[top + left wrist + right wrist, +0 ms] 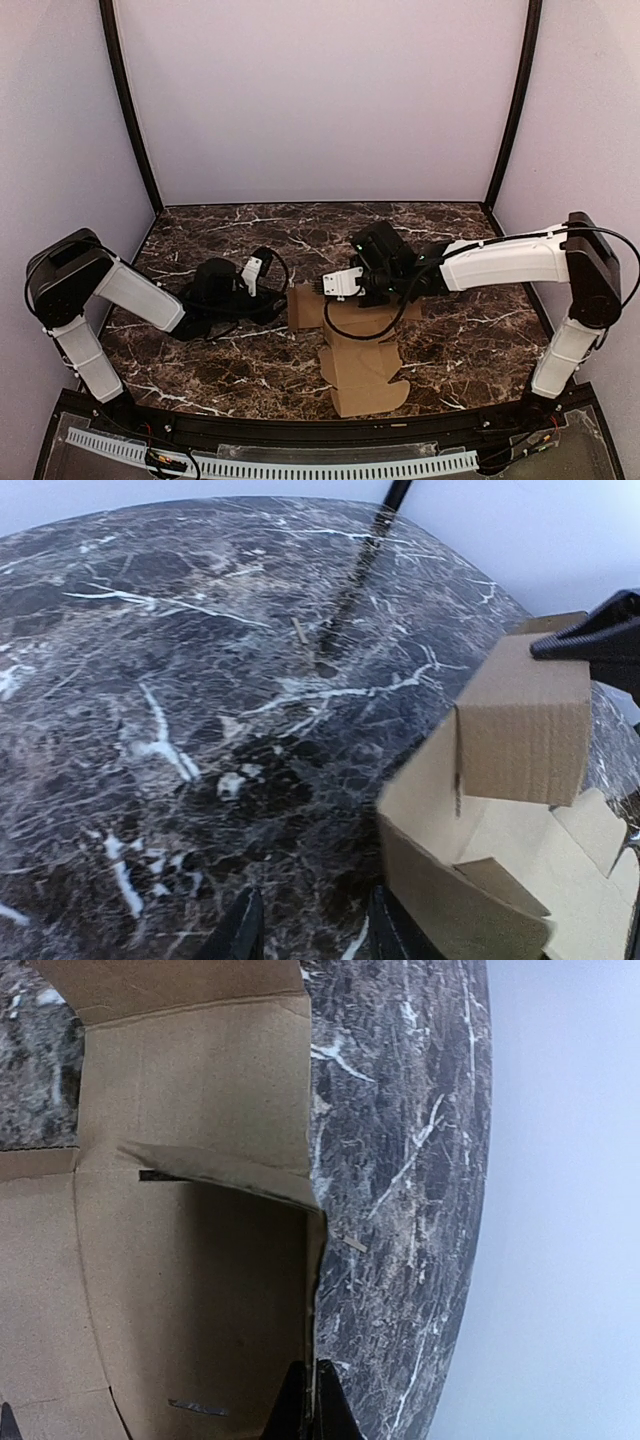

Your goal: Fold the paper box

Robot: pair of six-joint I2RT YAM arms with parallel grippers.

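Observation:
The paper box (360,375) is a plain brown cardboard sheet, partly folded, lying at the table's middle front with flaps spread out. My right gripper (320,287) is shut on the top edge of a raised side panel; in the right wrist view its jaws (312,1405) pinch that thin cardboard wall (190,1290). My left gripper (274,302) is just left of the box, low over the table. In the left wrist view it (312,935) is open and empty, with the box (520,730) to its right, close beside one fingertip (395,935).
The dark marble table (200,235) is enclosed by pale walls with two black corner posts (130,110). A small light scrap (355,1245) lies on the marble beyond the box. The right gripper's black finger (600,640) shows above the raised panel in the left wrist view.

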